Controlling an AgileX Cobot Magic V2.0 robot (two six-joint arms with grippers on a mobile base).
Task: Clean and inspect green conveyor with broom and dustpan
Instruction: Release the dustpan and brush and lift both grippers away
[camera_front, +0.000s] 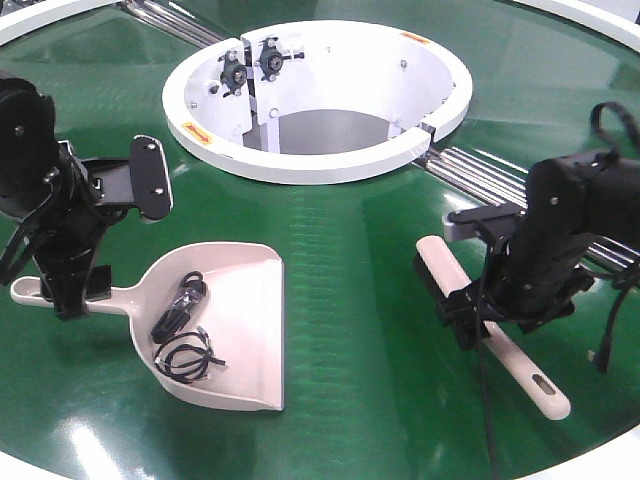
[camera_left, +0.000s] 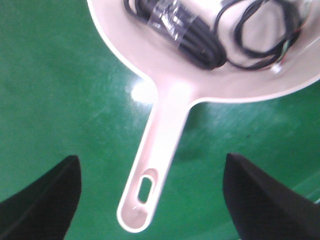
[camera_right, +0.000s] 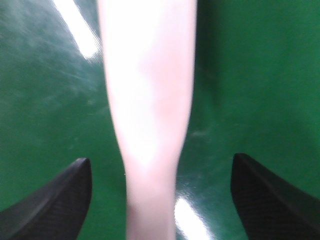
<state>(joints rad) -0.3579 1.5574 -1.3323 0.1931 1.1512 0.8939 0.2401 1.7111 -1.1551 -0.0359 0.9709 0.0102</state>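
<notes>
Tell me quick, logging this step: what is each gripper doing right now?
Left gripper: open, jaws lined up with the pale pink plastic dustpan handle, not gripping.
Right gripper: open, jaws either side of the slim pink plastic broom handle.

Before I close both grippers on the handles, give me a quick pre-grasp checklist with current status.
1. Left gripper open, lined up with the dustpan handle: ok.
2. Dustpan handle centred between left fingertips: ok, roughly centred in the left wrist view.
3. Right gripper open, astride the broom handle: ok.
4. Broom lying flat on the green conveyor: ok.
5. Black cables inside the dustpan, away from the handle: ok.
6. Fingertip height relative to either handle: cannot tell.
</notes>
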